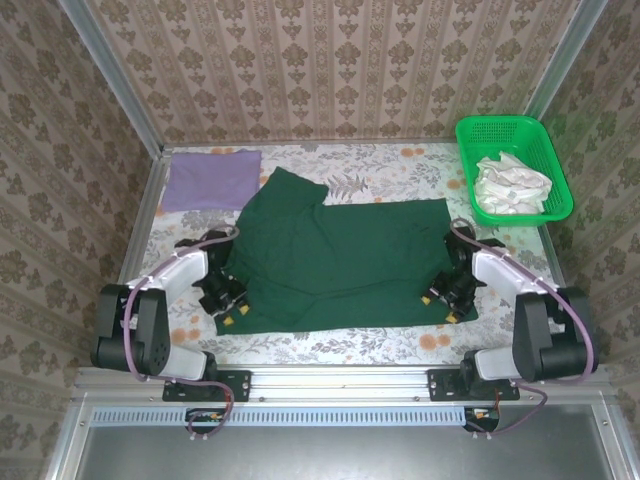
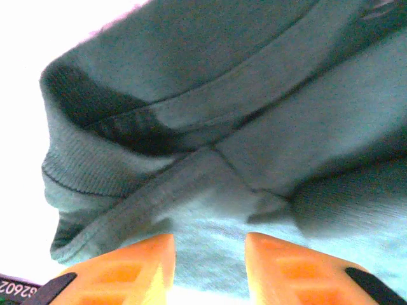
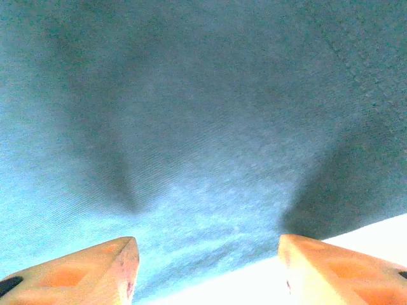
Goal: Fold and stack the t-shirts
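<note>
One lilac shirt [image 1: 210, 178] lies folded; green shirt [image 1: 345, 265] part-folded, unstacked. Left end effector [image 1: 233, 312] and right end effector [image 1: 440, 306] gape, empty.

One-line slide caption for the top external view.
The left tool and right tool sit at the near corners of the part-folded dark green t-shirt; lilac t-shirt far left, green mesh basket far right.

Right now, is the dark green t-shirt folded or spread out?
Part-folded: the dark green t-shirt lies folded lengthwise across the table, with one sleeve sticking out at the far left.
</note>
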You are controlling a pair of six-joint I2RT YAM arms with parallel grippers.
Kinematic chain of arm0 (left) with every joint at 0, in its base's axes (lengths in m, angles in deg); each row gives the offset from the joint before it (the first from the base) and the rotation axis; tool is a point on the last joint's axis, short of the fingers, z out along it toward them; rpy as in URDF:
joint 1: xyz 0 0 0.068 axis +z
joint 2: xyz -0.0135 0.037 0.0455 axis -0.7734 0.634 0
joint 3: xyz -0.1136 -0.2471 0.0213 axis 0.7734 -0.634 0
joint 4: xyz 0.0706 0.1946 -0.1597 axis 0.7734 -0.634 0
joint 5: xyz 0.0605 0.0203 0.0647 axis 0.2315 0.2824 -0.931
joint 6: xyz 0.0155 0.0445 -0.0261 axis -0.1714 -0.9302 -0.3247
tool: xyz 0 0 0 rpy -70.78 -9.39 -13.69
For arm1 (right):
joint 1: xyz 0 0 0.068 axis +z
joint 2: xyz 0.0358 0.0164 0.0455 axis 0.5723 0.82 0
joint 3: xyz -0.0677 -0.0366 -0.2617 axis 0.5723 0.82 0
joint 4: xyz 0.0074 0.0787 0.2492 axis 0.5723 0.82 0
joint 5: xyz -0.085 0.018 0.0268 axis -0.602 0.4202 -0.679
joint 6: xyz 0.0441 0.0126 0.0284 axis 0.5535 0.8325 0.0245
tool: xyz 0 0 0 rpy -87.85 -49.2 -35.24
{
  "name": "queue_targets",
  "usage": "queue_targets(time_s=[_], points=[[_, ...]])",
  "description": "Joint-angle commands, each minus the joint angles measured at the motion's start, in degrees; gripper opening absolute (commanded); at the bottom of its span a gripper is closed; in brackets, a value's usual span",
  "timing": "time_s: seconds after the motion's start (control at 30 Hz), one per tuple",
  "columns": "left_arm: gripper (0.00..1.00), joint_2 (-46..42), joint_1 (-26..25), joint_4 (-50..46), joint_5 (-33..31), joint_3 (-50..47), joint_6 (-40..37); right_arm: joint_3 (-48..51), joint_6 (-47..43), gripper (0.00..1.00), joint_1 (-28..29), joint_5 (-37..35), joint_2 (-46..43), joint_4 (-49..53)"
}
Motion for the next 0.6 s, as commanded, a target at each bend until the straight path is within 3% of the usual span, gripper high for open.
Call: queue_targets(time_s=[0.0,0.13,0.23,0.4,0.57], points=[[0.37,-1.6,1.6,-3.8,-0.7,7.2,-1.4,-3.0,0.9,0.63,2.1,0.5,-7.0,-2.2],[0.37,-1.9,5.0,-4.0,1.7,11.2,-4.0,-3.5,2.4,0.61,12.3,4.4,-11.3,-16.1],[0.38,-1.3,6.8,-2.1,3.8,11.1,-5.3,-7.7,1.0,0.56,23.8,6.8,-4.8,-23.2],[0.33,1.9,7.5,3.9,11.6,8.3,-6.7,-22.3,-9.1,0.46,41.5,6.1,11.9,-19.2],[0.31,3.6,7.2,4.8,11.6,7.3,-9.0,-31.0,-13.6,0.40,49.0,7.4,22.9,-17.9]])
